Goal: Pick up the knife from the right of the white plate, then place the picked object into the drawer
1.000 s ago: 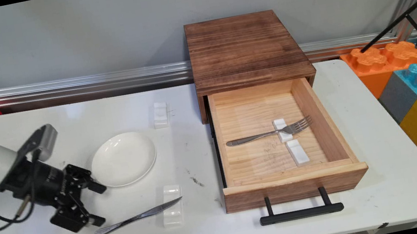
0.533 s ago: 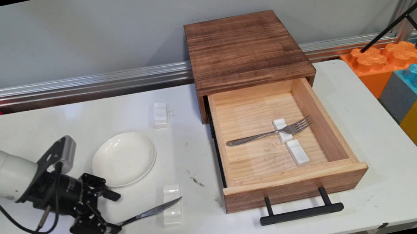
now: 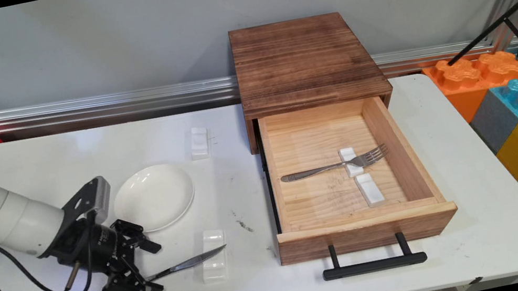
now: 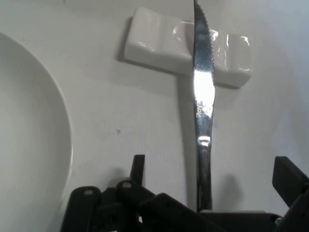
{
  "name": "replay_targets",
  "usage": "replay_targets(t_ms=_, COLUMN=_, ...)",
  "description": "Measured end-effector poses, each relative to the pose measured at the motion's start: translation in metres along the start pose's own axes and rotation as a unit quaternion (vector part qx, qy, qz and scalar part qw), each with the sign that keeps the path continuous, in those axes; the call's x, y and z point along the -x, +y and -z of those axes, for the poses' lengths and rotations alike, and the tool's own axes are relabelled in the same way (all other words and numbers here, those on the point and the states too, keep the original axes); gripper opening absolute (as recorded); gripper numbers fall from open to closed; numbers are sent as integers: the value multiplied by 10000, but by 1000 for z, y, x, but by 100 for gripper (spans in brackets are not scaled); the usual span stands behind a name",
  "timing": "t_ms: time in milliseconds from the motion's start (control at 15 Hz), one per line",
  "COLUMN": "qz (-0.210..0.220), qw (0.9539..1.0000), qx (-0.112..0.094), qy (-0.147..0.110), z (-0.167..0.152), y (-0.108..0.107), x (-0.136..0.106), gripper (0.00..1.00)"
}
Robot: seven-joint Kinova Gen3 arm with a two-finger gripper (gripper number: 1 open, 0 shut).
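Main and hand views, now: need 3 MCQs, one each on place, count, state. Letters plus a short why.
1. Where does the fork lie?
A. on the white plate
B. in the open drawer, across a white rest
C. on top of the wooden box

2. How many white cutlery rests show in the main view?
A. two
B. four
C. six

3. How does the gripper stand to the knife?
A. open, fingers either side of the handle end
B. shut on the blade tip
C. raised high above the plate

Answers:
1 B: the fork sits inside the drawer, propped on a rest.
2 B: two rests in the drawer, one beyond the plate, one under the knife blade.
3 A: the hand view shows the knife running between two spread fingers, with gaps on both sides.
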Motion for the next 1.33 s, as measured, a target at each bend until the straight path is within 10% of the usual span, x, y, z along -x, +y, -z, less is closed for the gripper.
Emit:
replay_targets(t_ms=200, qz=-72, qw=10000, qx=-33, qy=-24, z=-4, y=1, x=-1, gripper=100)
replay_targets(t_ms=267, qz=-100, qw=9999, qx=-45, qy=-33, z=-5, y=1, x=-1, gripper=0)
replay_targets(t_ms=1333, qz=-378, qw=9992, qx=-61, qy=-107, z=3, y=1, x=-8, gripper=0)
